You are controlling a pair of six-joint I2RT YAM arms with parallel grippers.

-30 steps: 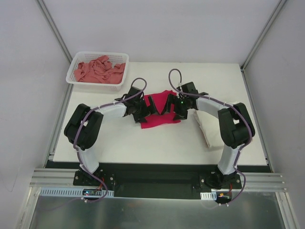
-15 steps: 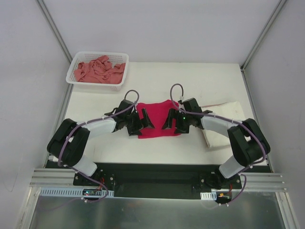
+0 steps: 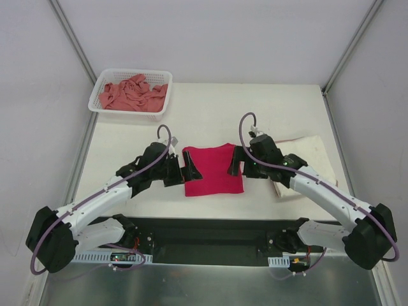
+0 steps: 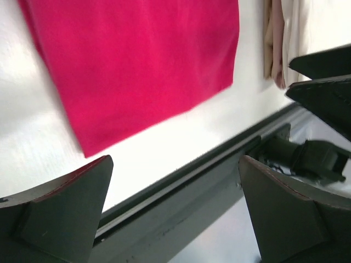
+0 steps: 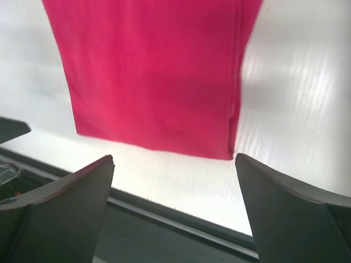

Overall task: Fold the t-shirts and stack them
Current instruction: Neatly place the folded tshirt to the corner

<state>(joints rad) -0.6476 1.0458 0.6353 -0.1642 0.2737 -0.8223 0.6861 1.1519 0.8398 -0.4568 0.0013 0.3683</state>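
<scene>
The bright magenta-red t-shirt lies folded flat as a rectangle near the table's front edge; it also shows in the left wrist view and the right wrist view. My left gripper is open and empty at its left edge. My right gripper is open and empty at its right edge. The cream-white t-shirt lies folded to the right, under my right arm, and its edge shows in the left wrist view. The salmon-pink t-shirts lie crumpled in the basket.
The white mesh basket stands at the table's back left corner. The table's front edge with its dark rail runs just below the red shirt. Grey walls close in the sides and back.
Both grippers have come toward the front edge, drawing the red shirt with them, and let go. It was already lying flat and folded.
</scene>
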